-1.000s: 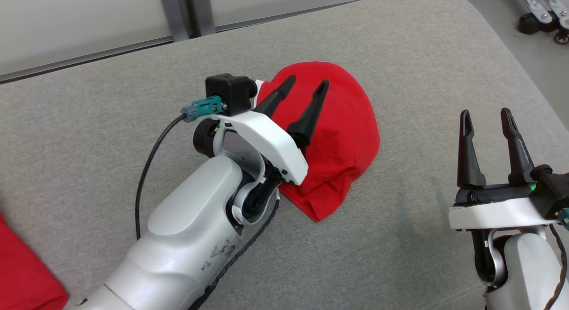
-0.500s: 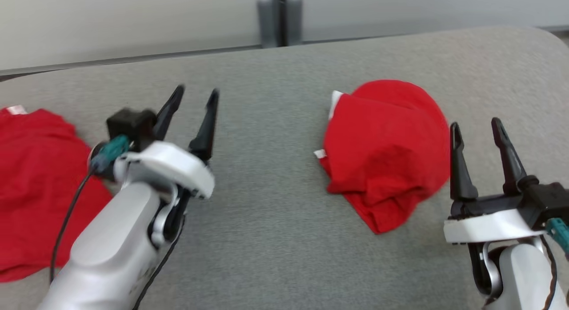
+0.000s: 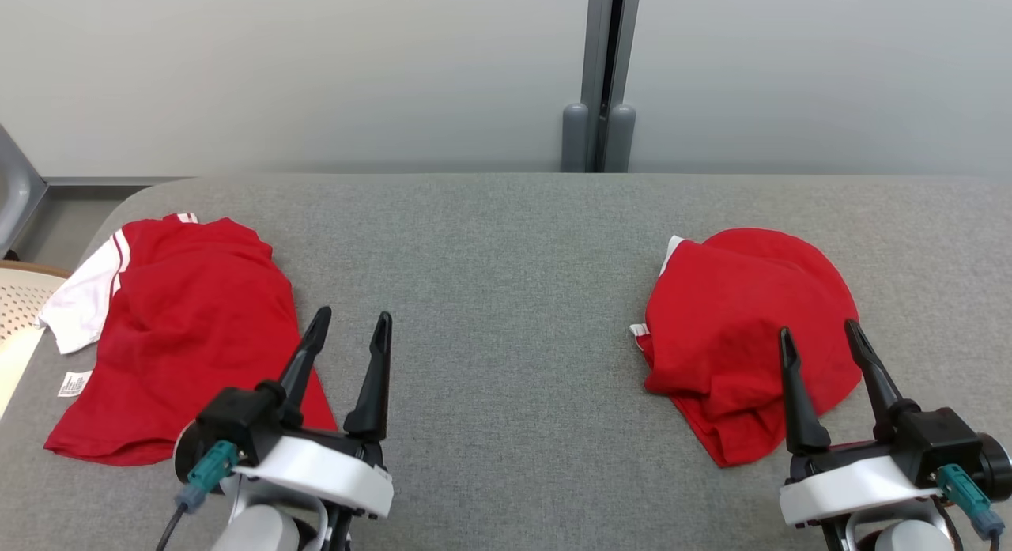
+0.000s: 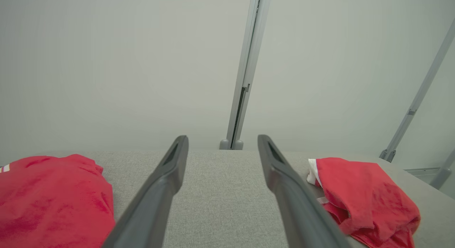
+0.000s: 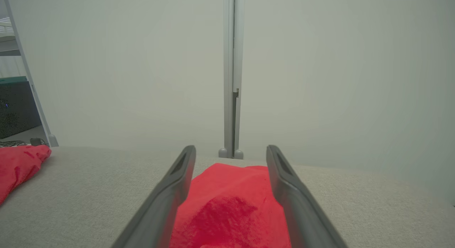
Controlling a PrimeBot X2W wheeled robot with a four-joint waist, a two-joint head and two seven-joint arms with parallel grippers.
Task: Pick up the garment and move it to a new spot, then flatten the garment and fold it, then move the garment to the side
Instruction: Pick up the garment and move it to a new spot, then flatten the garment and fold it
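A folded red garment [image 3: 743, 298] lies in a compact bundle on the right of the grey padded table [image 3: 506, 298]; it also shows in the left wrist view [image 4: 359, 191]. My right gripper [image 3: 818, 330] hovers open at the bundle's near edge, with red cloth [image 5: 231, 205] showing between and beyond its fingers and nothing gripped. My left gripper [image 3: 353, 315] is open and empty over bare table [image 4: 220, 191]. A second red garment [image 3: 190, 314] with a white striped sleeve and a tag lies spread at the left, beside the left gripper.
A pale wall with a grey vertical post [image 3: 601, 77] runs behind the table's far edge. A cream perforated object [image 3: 16, 306] sits off the table's left end. The table's left corner is rounded. Grey frame legs [image 4: 408, 116] stand at the right.
The head camera has swung and lifted, so the whole picture shifted. My left gripper has drawn back off the folded garment to the lower left, still open. The right gripper stays open.
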